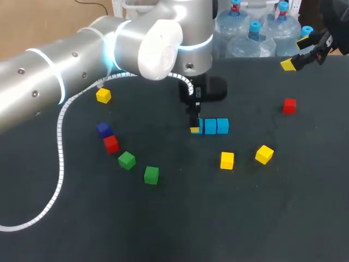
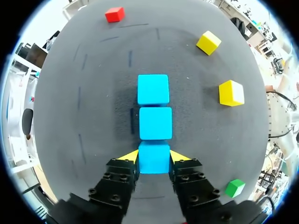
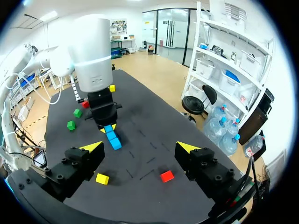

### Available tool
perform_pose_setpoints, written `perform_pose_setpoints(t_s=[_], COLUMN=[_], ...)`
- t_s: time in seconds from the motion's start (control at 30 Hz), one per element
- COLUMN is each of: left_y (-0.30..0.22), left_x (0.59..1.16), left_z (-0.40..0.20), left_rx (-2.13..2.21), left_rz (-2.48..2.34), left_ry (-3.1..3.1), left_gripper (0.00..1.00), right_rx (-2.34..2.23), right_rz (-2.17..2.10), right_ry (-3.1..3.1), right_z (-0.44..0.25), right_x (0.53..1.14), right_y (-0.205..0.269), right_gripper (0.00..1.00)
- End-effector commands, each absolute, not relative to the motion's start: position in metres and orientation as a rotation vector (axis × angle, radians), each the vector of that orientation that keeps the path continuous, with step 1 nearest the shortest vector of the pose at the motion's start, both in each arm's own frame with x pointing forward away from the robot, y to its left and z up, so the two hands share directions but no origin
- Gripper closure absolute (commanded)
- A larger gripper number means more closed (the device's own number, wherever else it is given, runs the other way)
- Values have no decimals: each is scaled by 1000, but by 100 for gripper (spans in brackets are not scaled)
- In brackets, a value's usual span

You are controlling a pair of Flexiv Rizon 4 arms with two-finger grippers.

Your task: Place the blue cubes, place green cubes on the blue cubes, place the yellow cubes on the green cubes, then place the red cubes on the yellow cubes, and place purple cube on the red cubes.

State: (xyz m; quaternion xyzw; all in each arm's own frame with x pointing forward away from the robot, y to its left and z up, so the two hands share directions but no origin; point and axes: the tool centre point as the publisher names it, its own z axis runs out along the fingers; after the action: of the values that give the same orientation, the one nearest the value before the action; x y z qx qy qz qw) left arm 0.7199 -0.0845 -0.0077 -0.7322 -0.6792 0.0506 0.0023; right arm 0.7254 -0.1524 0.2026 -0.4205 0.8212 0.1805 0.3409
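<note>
Blue cubes [image 2: 155, 123]: three in straight row, touching one another, mid tabletop [image 1: 180, 229]. Left claw [image 2: 154, 157] down at row's end, yellow tips pressed on both sides of nearest blue cube [image 2: 153, 162], grasping it. Right claw [image 3: 140, 148] raised near tabletop's far right edge, fingers spread wide, nothing between. Green cubes [image 1: 126, 160]: pair near front left. Purple cube [image 1: 103, 129] just beside red cube [image 1: 110, 144], close to greens. Second red cube [image 1: 289, 105] far right. Yellow cubes [image 1: 227, 160]: two in front of row, third [image 1: 103, 95] far left.
</note>
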Motion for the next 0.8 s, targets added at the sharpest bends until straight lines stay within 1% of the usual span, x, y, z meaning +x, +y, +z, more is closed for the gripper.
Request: perform_pose_setpoints(t_s=[0.03,0.37,0.8], left_y=[-84,-83,-82], left_x=[719,719,719], left_z=[-7,-7,-8], left_rx=[-2301,-2299,-2293], left_rz=[156,153,157], left_ry=[-2121,-2122,-2125], left_gripper=[86,85,89], right_rx=[-1093,-1093,-1093], right_rz=[468,468,468], right_ry=[2137,2137,2137], right_z=[203,203,203], right_x=[725,725,725], right_y=[-153,-153,-153], right_gripper=[0,0,0])
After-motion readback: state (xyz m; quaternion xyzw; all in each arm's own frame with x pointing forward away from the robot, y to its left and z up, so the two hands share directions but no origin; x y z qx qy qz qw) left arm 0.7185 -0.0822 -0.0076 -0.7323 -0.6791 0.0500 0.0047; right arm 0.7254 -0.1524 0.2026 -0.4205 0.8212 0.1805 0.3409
